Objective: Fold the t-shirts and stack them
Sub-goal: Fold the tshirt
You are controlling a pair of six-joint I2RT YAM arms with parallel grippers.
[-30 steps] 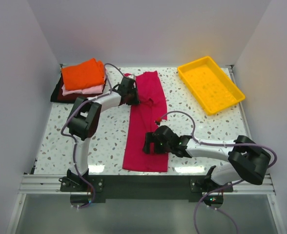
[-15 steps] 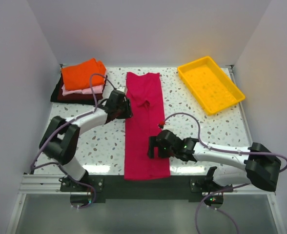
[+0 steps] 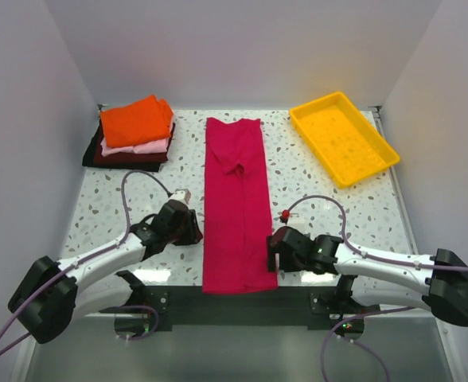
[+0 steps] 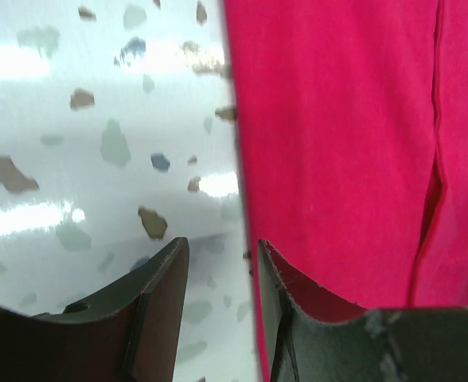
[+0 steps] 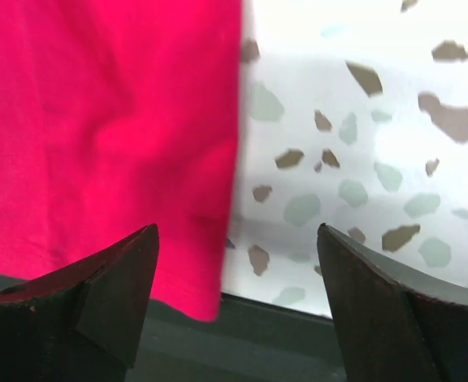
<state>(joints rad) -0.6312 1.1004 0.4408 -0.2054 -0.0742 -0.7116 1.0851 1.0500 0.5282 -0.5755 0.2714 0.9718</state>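
Observation:
A crimson t-shirt lies folded into a long narrow strip down the middle of the table, its hem at the near edge. My left gripper sits low at the strip's left edge. In the left wrist view it is open with a narrow gap, one finger over the cloth, holding nothing. My right gripper is at the strip's right edge near the hem. In the right wrist view it is wide open astride the cloth's edge. Folded orange, pale pink and dark maroon t-shirts are stacked at the back left.
An empty yellow tray stands at the back right. The dark front rail of the table runs just below the shirt's hem. White walls close in the table on three sides.
Both arms have drawn back toward the near edge. The left gripper left the collar area and came down the shirt's left side. The right moved off the cloth to its right edge. The shirt now lies straight.

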